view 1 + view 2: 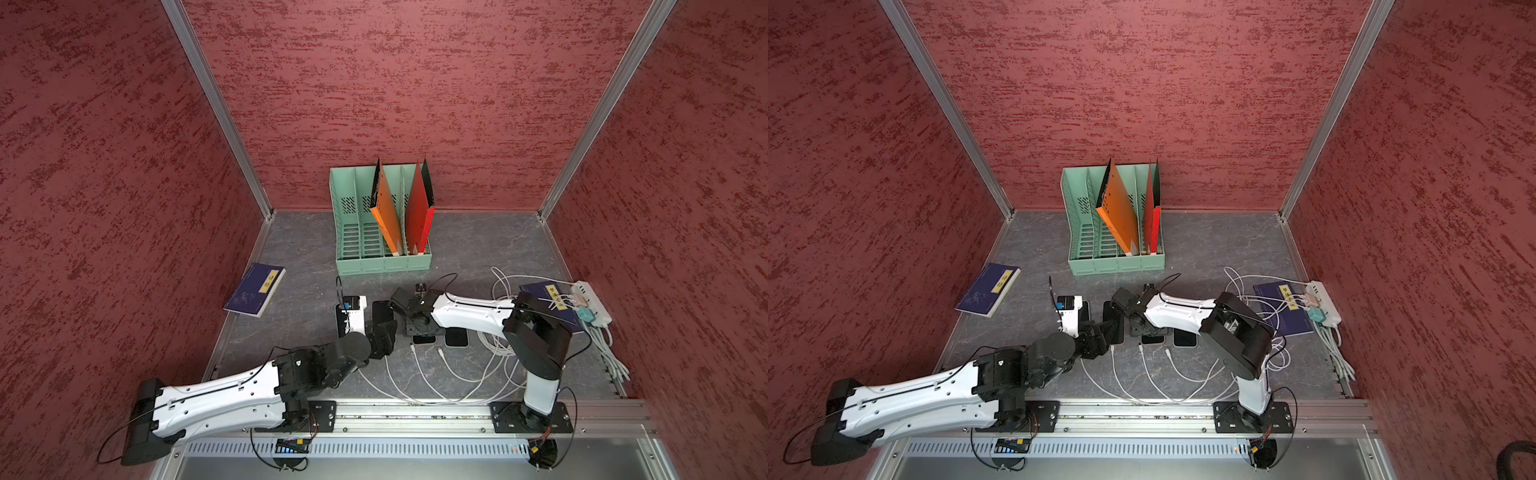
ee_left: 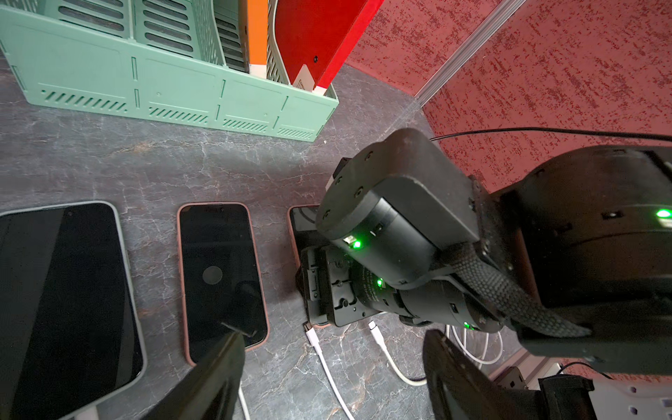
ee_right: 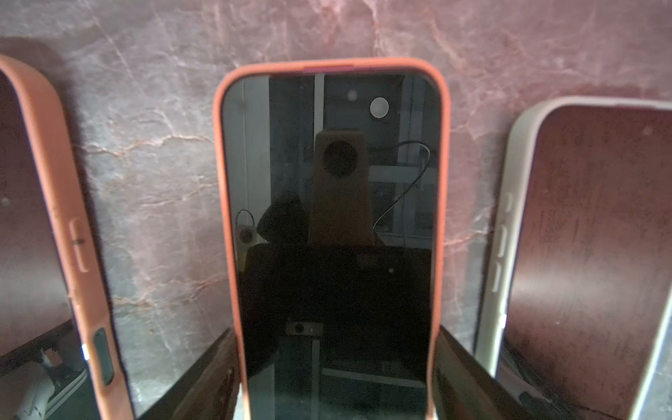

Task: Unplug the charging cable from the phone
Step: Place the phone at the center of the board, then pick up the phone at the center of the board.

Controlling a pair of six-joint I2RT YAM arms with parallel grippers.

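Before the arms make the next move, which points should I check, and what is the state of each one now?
1. Cable out of the phone that the right hand holds: ok; its plug lies on the table, off the bottom edge.
2. Left hand open and empty: ok; fingers wide apart.
3. Right hand on the phone: ok; fingers against both its sides.
4. Neighbouring phone plugged in: cannot tell; a left finger hides its port.
5. Room between arms: not ok; the right wrist looks very close to the left hand.
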